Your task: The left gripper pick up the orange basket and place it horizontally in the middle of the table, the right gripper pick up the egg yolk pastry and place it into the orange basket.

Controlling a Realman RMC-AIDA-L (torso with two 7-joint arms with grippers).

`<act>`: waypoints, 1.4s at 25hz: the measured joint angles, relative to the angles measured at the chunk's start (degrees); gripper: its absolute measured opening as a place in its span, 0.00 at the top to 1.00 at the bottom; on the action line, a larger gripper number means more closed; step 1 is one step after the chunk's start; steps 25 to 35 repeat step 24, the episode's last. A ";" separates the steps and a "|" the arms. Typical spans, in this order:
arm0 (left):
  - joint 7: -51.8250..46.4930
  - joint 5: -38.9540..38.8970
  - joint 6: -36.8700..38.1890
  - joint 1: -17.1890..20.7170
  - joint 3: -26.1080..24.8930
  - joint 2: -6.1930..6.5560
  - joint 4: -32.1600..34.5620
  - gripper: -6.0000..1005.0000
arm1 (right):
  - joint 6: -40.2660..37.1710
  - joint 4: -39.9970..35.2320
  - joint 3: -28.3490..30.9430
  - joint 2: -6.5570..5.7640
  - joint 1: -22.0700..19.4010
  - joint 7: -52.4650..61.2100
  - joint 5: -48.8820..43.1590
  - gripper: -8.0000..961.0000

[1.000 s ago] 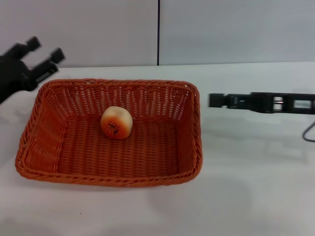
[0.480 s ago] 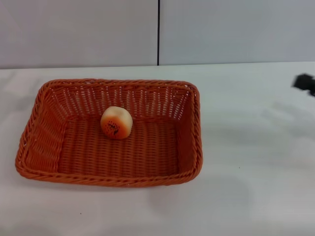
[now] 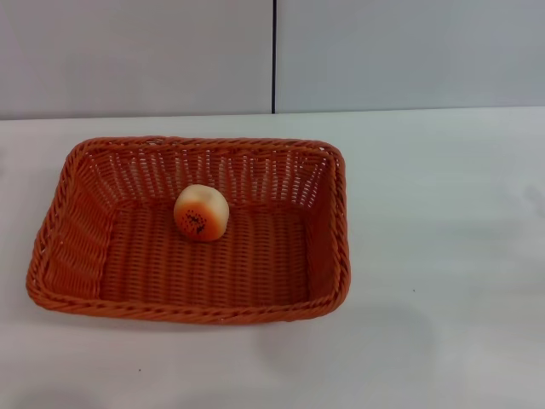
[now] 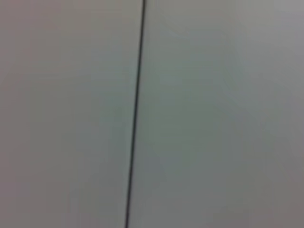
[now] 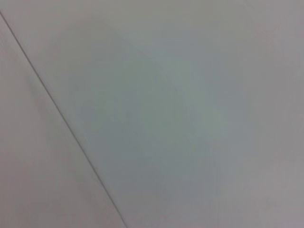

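The orange basket [image 3: 51, 256] lies flat on the white table [image 3: 443, 281], its long side running left to right, left of the table's middle in the head view. The egg yolk pastry [image 3: 202, 212] rests inside it, toward the back wall, its speckled orange face turned to the front. Neither the left gripper nor the right gripper appears in any view. Both wrist views show only a plain grey wall panel with a thin dark seam [image 4: 135, 114].
A grey wall with a vertical dark seam [image 3: 274, 55] rises behind the table's far edge. Bare white tabletop stretches to the right of the basket and along its front.
The left gripper left the head view at the far left within the first half second. The right gripper pulled back to the right and is now out of view. Basket and pastry stayed put.
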 joint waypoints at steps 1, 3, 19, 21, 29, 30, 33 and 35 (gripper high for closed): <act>0.00 0.00 0.00 0.00 0.00 0.00 0.00 0.22 | -0.08 0.18 0.26 0.00 0.00 -0.87 0.08 0.27; 0.02 -2.46 -0.48 2.27 -0.40 0.01 -0.37 0.22 | -0.19 0.33 0.91 0.02 0.08 -2.01 0.19 0.27; -0.03 -4.19 -4.33 5.82 -0.25 -0.27 0.41 0.22 | -0.27 0.50 5.52 -0.17 0.65 -4.65 1.02 0.27; -0.03 -4.19 -4.33 5.82 -0.25 -0.27 0.41 0.22 | -0.28 0.51 5.52 -0.18 0.69 -5.19 1.02 0.27; -0.03 -4.19 -4.93 6.00 -0.28 -0.29 0.41 0.22 | -0.38 0.80 5.83 -0.20 0.74 -5.98 1.13 0.27; -0.03 -4.19 -4.93 6.00 -0.28 -0.29 0.41 0.22 | -0.38 0.80 5.83 -0.20 0.74 -5.98 1.13 0.27; -0.03 -4.19 -4.93 6.00 -0.28 -0.29 0.41 0.22 | -0.38 0.80 5.83 -0.20 0.74 -5.98 1.13 0.27; -0.03 -4.19 -4.93 6.00 -0.28 -0.29 0.41 0.22 | -0.38 0.80 5.83 -0.20 0.74 -5.98 1.13 0.27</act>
